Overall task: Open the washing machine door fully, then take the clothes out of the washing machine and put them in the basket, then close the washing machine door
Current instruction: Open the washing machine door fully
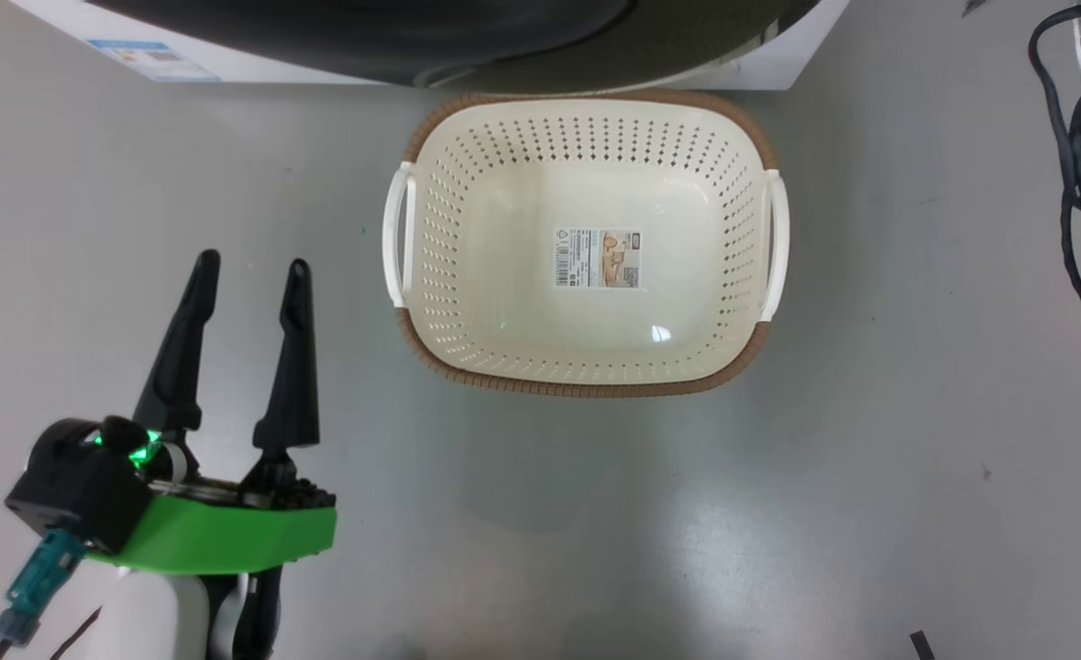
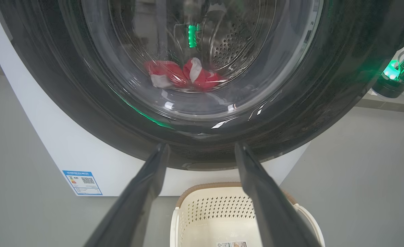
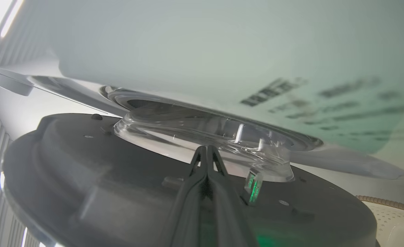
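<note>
The door (image 2: 325, 89) is round, a broad black rim around a bulging clear glass bowl, nearly as wide as the machine; in the right wrist view its inner face stands off the white front at a narrow angle, ajar, the bowl pointing at the opening. The machine (image 2: 61, 144) is a white box on the floor, a blue-edged label low on its front; its steel perforated drum shows through the glass. The clothes (image 2: 183, 75), red with white bands, lie bunched at the drum's bottom. The basket (image 1: 586, 389), cream, perforated, brown-rimmed, with two white handles, stands upright and empty on the floor just before the machine, its far rim under the door; a paper label lies on its bottom.
</note>
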Available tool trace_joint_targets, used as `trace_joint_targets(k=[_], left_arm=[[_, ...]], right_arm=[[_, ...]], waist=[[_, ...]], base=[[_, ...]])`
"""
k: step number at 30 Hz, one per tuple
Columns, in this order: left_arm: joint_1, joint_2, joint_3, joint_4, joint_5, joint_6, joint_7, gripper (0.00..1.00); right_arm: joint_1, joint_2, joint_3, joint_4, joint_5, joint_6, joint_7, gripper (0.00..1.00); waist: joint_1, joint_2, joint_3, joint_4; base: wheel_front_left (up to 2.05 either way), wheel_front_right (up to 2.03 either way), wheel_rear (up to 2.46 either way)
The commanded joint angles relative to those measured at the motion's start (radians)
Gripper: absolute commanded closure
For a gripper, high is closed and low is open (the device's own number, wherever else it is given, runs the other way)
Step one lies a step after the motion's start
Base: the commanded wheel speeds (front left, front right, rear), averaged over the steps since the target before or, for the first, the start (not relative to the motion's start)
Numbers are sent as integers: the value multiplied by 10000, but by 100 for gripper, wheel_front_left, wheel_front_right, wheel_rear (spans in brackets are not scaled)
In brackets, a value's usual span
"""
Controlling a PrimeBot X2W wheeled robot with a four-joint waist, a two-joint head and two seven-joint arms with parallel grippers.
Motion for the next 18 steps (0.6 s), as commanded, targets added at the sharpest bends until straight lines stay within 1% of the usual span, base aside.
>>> trace_joint_targets(k=[1, 9, 18], left_arm=[[73, 193, 400, -166, 86, -56, -76, 0], [143, 189, 529, 44, 159, -56, -76, 0], [260, 186, 503, 230, 224, -56, -76, 0]], right_arm=[[263, 311, 73, -375, -123, 39, 132, 100], [722, 325, 183, -622, -187, 39, 528, 100], [1423, 398, 333, -555, -244, 39, 891, 100]], waist=[[0, 0, -85, -72], [0, 0, -335, -211], [0, 0, -873, -224]], base=[[0, 0, 0], [0, 0, 0], [0, 0, 0]])
